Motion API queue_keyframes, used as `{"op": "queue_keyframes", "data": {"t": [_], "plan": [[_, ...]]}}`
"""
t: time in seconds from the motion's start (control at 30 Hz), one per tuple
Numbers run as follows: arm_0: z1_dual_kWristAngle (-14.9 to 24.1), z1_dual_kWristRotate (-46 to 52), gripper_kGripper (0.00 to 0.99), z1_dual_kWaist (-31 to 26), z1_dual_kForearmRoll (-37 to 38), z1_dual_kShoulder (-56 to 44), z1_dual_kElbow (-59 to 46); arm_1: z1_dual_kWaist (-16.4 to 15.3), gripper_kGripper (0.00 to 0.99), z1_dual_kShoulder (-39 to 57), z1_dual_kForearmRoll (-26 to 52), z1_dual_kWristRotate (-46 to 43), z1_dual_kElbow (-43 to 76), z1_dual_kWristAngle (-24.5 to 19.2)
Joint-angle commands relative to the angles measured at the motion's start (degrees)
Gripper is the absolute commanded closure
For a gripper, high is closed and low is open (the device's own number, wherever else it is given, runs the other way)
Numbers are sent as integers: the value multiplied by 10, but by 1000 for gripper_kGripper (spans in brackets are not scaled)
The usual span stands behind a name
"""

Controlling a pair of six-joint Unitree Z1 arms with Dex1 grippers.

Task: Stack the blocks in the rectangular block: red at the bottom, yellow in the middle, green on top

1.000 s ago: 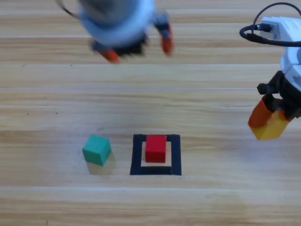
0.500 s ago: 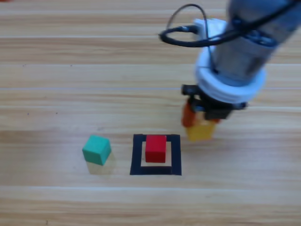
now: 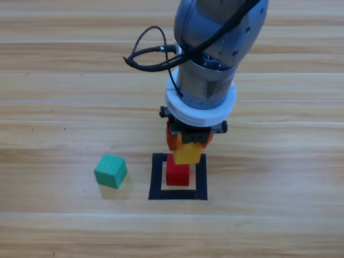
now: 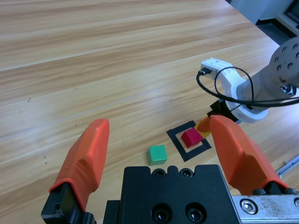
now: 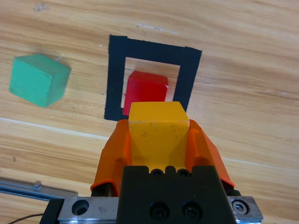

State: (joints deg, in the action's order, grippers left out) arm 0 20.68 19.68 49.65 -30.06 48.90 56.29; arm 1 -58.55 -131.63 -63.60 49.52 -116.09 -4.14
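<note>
The right gripper (image 3: 186, 146) sits at the centre of the high view, jaws closed on opposite flat sides of the yellow cube (image 3: 187, 153), which hangs over the upper edge of the red cube (image 3: 178, 174). Red rests inside the black tape rectangle (image 3: 156, 177), lower centre of the frame. The green cube (image 3: 110, 170) lies to the left of the outline, apart from it. The left gripper (image 4: 159, 154) waits well off, jaws spread wide and holding nothing. The cubes look light, rigid and smooth-sided, so a square pinch across two parallel faces should hold; an off-centre release could tip yellow off red
</note>
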Motion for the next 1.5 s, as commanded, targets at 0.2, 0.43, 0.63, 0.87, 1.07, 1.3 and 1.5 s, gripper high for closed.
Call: {"op": "queue_keyframes", "data": {"t": [0.2,0.43,0.63,0.87,1.07,1.3,1.5], "plan": [[-17,15,70,-9,40,-29,-80,-20,797,-72,-31,15,-50,-14],[-29,18,70,-9,40,-34,-87,-20,797,-85,-43,16,-66,-14],[-28,20,68,-9,42,-38,-93,-21,792,-93,-43,16,-71,-14],[-26,20,70,-9,43,-38,-97,-21,792,-102,-43,16,-82,-14],[-24,21,68,-9,43,-39,-97,-21,791,-116,-43,16,-93,-16],[-25,21,68,-9,43,-39,-97,-21,791,-122,-43,16,-96,-18],[-24,20,68,-9,50,-39,-101,-18,189,-125,-49,15,-96,-17]]}}
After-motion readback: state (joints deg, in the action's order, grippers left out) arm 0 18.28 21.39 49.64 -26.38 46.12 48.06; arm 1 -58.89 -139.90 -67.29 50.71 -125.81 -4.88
